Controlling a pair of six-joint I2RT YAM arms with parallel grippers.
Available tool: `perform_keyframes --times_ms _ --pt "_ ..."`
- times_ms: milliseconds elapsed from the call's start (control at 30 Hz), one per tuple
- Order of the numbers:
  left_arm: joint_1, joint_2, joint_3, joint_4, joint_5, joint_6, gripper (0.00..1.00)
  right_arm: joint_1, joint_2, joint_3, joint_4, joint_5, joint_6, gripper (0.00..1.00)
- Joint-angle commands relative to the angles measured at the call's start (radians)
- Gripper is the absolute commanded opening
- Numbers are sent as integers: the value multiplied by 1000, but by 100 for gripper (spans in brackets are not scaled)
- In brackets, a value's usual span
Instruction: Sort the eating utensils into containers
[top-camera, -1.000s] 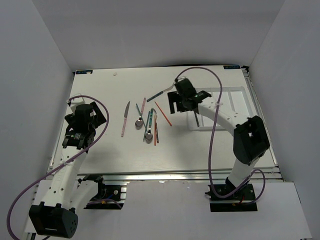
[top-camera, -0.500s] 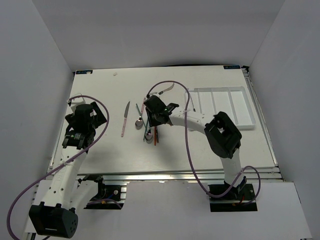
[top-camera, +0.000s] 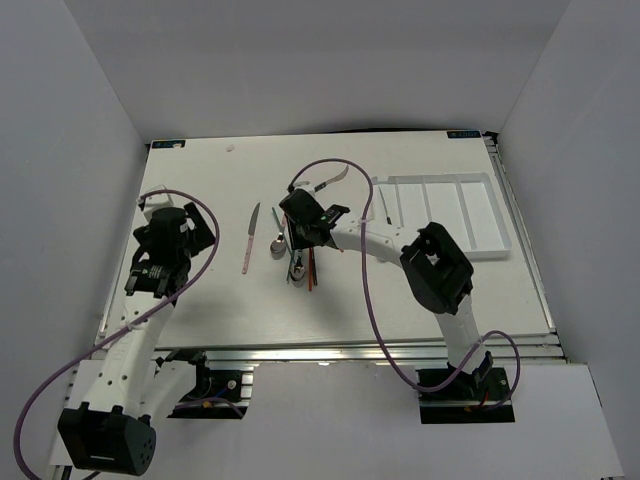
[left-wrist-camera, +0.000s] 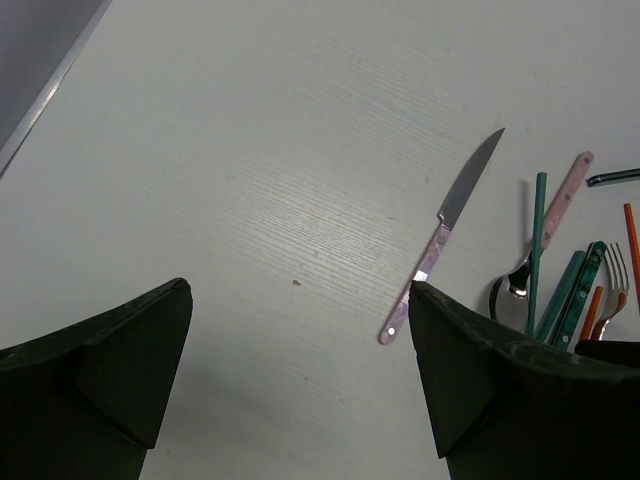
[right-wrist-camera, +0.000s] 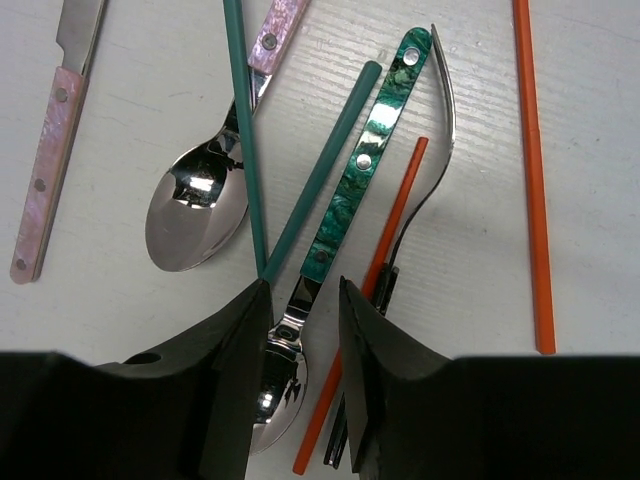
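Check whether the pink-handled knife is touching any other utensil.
No, the pink-handled knife lies alone on the table, apart from the utensil pile.

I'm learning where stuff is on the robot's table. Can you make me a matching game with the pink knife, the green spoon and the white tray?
Things:
1. pink-handled knife
2. green-handled spoon
3. white tray

Places:
A. at the right side of the table
B. neck between the right arm's jaws
C. lying alone, left of the utensil pile

Pairs: 1-C, 2-B, 3-A
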Motion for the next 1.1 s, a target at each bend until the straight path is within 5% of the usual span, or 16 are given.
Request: perform_keyframes --times_ms 0,233,633,900,933,1067 --pt "0 54 -1 21 56 3 98 4 -33 29 3 29 8 40" --pt "-2 496 201 -51 364 -10 98 -2 -200 -96 -71 -36 -65 52" --pt "-150 861 318 -29 292 -97 93 -6 -563 -411 -47 -39 -133 62" --pt "-167 931 239 4 226 -143 67 -17 -692 -543 -2 -53 -151 63" --pt "-167 939 214 12 235 -149 54 -19 -697 -548 -5 -51 -153 63" --pt "-181 967 182 11 215 -165 29 -22 -743 -568 -2 -59 -161 63"
